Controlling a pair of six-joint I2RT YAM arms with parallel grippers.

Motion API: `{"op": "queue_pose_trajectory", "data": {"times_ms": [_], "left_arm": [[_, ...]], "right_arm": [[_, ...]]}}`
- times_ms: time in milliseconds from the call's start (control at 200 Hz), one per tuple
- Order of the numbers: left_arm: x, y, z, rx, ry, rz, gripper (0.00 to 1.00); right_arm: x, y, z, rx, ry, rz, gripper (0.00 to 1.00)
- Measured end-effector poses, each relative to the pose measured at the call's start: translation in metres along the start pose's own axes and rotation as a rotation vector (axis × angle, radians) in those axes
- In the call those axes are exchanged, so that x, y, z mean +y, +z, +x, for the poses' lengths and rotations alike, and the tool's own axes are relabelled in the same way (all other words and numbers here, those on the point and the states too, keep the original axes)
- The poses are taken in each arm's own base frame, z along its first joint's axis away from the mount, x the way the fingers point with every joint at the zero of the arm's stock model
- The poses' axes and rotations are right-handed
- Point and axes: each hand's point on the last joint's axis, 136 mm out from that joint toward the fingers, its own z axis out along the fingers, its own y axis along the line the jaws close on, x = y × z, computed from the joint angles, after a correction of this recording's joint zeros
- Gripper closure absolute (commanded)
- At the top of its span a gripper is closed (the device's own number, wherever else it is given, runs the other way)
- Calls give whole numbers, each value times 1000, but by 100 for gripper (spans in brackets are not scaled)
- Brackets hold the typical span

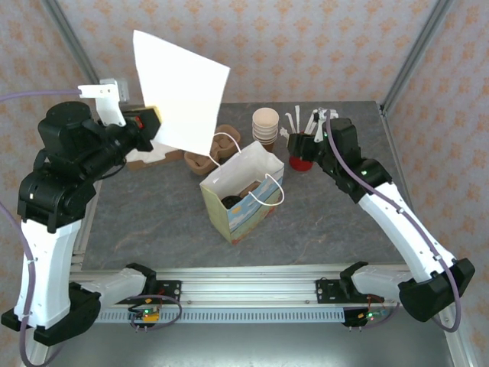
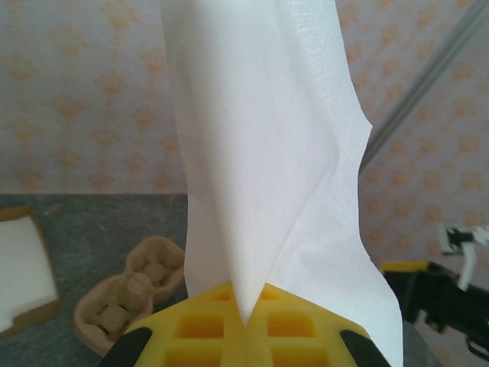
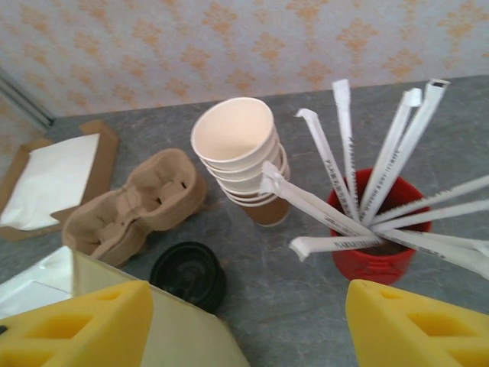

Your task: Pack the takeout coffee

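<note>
Centrally, the bag [image 1: 246, 208] stands open-mouthed on the table [image 1: 130, 222], with bare surface to its left and front. The coffee [image 3: 189, 275] shows its black lid just past the bag's top edge, near the carrier [image 3: 134, 206]; I cannot tell whether it is inside or behind. The left end effector [image 1: 153, 120] is clamped on a napkin [image 1: 182, 88] held high at back left. The right end effector [image 1: 296, 142] stands open beside the red cup [image 1: 300, 162], close to the cup stack [image 1: 265, 126].
</note>
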Motion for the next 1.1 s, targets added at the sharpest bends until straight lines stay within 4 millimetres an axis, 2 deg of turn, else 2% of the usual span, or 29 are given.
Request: {"op": "queue_pose_trajectory", "data": {"times_ms": [125, 225, 295, 440, 550, 896, 1101], "left_arm": [[-29, 7, 31, 127, 32, 116, 100], [-40, 20, 59, 243, 70, 149, 100], [-42, 34, 77, 315, 97, 141, 100], [-30, 64, 109, 444, 182, 61, 100], [-24, 72, 123, 496, 252, 25, 100], [-26, 72, 151, 582, 493, -6, 100], [-14, 92, 161, 620, 562, -104, 100]], "right_arm": [[-8, -4, 2, 5, -1, 35, 31], [-10, -11, 1, -2, 1, 43, 31], [-10, -16, 0, -11, 2, 42, 31], [-11, -25, -3, -26, 4, 39, 31], [-12, -30, -4, -35, 5, 42, 31], [-14, -30, 1, -23, 4, 47, 31], [-14, -29, 2, -20, 11, 47, 31]]}}
